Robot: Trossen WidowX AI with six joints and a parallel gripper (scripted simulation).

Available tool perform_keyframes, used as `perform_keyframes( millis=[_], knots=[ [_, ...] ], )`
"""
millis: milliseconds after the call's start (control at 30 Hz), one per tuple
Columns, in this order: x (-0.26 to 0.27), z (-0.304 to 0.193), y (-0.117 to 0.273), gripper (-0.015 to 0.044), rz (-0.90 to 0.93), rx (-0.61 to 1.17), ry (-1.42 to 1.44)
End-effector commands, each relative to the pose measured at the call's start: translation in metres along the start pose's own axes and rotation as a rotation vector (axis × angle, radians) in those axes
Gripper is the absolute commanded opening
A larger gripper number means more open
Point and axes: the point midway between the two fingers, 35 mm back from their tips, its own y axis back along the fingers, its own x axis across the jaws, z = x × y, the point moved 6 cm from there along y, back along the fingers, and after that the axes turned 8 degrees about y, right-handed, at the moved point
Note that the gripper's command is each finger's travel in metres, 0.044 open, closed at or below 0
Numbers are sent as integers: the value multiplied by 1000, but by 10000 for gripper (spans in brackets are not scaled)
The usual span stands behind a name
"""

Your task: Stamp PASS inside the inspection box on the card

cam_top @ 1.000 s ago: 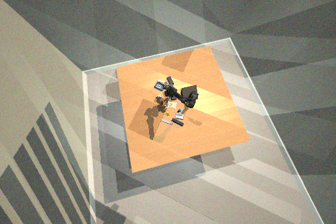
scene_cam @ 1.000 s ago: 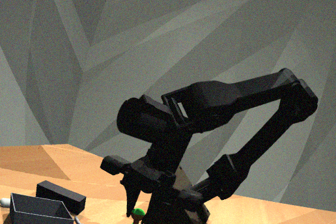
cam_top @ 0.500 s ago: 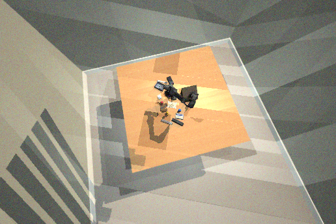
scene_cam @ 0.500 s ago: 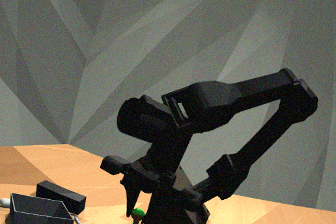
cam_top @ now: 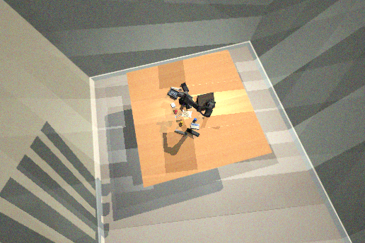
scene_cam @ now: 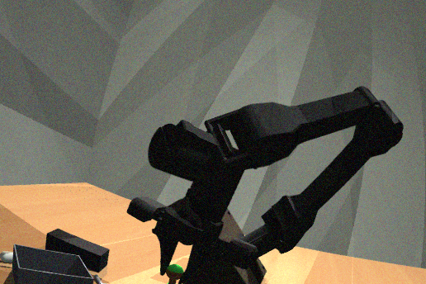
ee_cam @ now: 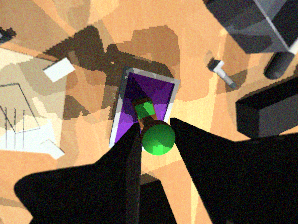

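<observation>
My gripper [ee_cam: 154,125] [scene_cam: 176,274] is shut on the green-knobbed stamp [ee_cam: 158,138] [scene_cam: 175,268], one finger on each side below its knob. The stamp stands roughly upright over the purple ink pad [ee_cam: 160,88] in its pale frame. Its lower end appears inside the pad's outline in the wrist view; whether it touches the pad is hidden. The cream card [ee_cam: 52,102] [cam_top: 187,114] lies left of the pad in the wrist view, with a dark-outlined box [ee_cam: 29,106] at its left part. The pad is hidden in the exterior view.
A dark open bin [scene_cam: 54,267] [ee_cam: 250,25] and a black block [scene_cam: 77,250] [ee_cam: 270,114] lie right of the pad in the wrist view, with a small white-and-grey piece [ee_cam: 225,75]. White pieces [ee_cam: 59,70] [ee_cam: 50,148] lie by the card. Red [cam_top: 175,111] and blue [cam_top: 194,119] items lie near it.
</observation>
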Motion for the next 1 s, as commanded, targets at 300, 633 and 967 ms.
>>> perform_keyframes(
  millis=[300, 633, 967],
  knots=[
    [1, 1, -2, 0, 4, -2, 0],
    [1, 1, -1, 0, 4, -2, 0],
    [0, 1, 4, 0, 4, -1, 0]
  ],
)
